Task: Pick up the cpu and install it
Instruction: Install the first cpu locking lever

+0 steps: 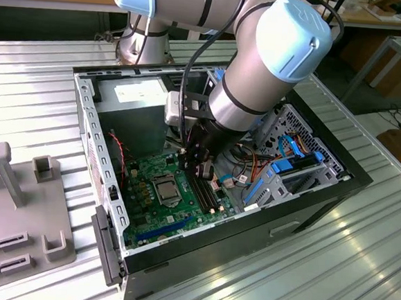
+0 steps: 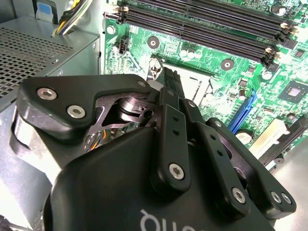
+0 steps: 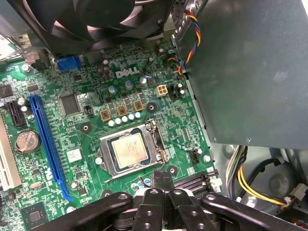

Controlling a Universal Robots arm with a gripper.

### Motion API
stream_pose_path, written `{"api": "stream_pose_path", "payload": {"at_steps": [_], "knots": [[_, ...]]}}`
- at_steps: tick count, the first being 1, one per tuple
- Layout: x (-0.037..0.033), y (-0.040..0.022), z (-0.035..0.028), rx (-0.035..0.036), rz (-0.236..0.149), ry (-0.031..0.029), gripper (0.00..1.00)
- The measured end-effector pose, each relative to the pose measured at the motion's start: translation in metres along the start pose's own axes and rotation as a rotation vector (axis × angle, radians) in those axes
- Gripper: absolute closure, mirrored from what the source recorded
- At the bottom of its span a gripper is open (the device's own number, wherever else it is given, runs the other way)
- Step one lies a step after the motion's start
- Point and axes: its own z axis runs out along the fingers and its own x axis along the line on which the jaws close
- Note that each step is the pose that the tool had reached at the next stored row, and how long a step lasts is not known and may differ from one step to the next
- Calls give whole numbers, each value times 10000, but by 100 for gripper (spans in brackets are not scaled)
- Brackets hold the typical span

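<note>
1. The cpu [image 3: 129, 149] lies flat in the square socket [image 3: 107, 166] on the green motherboard [image 3: 86, 120], its metal frame around it, inside the open computer case [image 1: 96, 149] on the desk [image 1: 39, 82].
2. The hand [image 3: 162, 179] hovers just beside the socket, fingers [image 3: 158, 178] together and holding nothing.
3. Judgement: the chip looks seated, so keep the hand upright and clear of the memory slots [image 2: 202, 29] and the wires [image 3: 190, 29].
</note>
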Motion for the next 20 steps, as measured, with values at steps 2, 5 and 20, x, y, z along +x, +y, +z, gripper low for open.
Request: {"api": "stream_pose_path", "payload": {"at_steps": [2,5,20], "knots": [[0,0,0,-6,-44,7,89],[0,0,0,-7,-57,9,89],[0,0,0,-22,-170,26,89]]}}
